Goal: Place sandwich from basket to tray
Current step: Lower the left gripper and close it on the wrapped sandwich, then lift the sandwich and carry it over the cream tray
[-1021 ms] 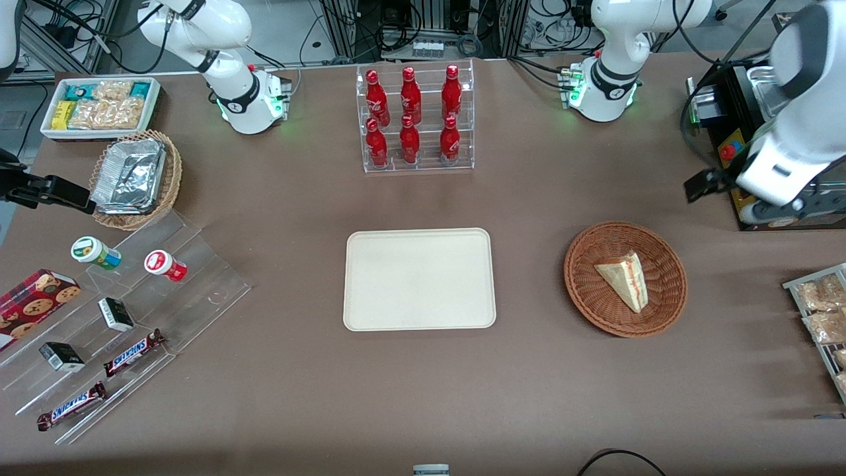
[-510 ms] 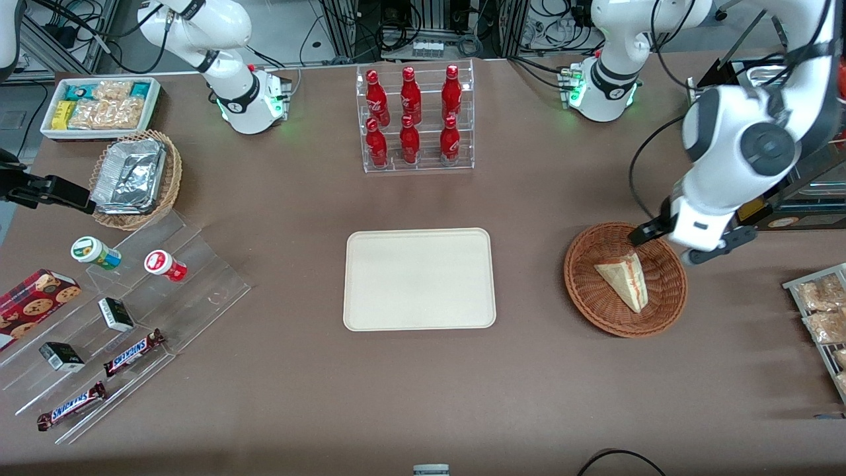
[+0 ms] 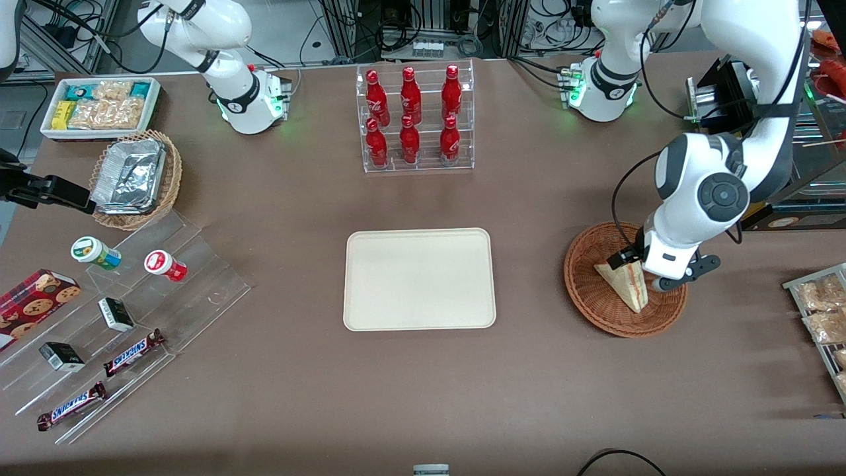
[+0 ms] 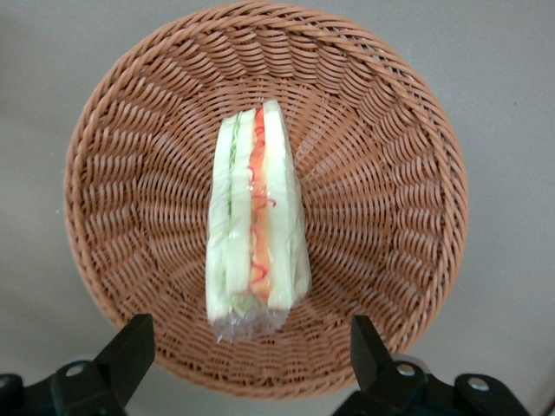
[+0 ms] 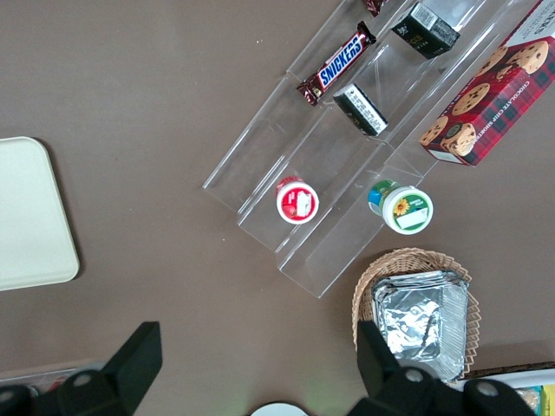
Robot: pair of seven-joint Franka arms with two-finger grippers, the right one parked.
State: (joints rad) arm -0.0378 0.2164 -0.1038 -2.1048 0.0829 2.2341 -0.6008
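Note:
The sandwich (image 3: 623, 285), a pale bread wedge with red and green filling, lies in the round reddish-brown wicker basket (image 3: 588, 297) toward the working arm's end of the table. My left gripper (image 3: 661, 268) hangs just above the basket, over the sandwich's wide end. In the left wrist view the sandwich (image 4: 256, 225) rests cut edge up in the basket (image 4: 416, 156). The gripper (image 4: 250, 338) is open, its black fingertips (image 4: 137, 336) wide apart, with nothing between them. The cream tray (image 3: 419, 279) sits bare at mid-table beside the basket.
A clear rack of red bottles (image 3: 414, 119) stands farther from the front camera than the tray. A stepped acrylic shelf with snacks (image 3: 119, 311), a tan basket of foil containers (image 3: 135, 178) and a white snack bin (image 3: 100, 106) lie toward the parked arm's end. Snack packets (image 3: 823, 311) lie near the basket.
The left arm has swung in from the working arm's end of the table and lowered over the basket. The sandwich and basket have not moved.

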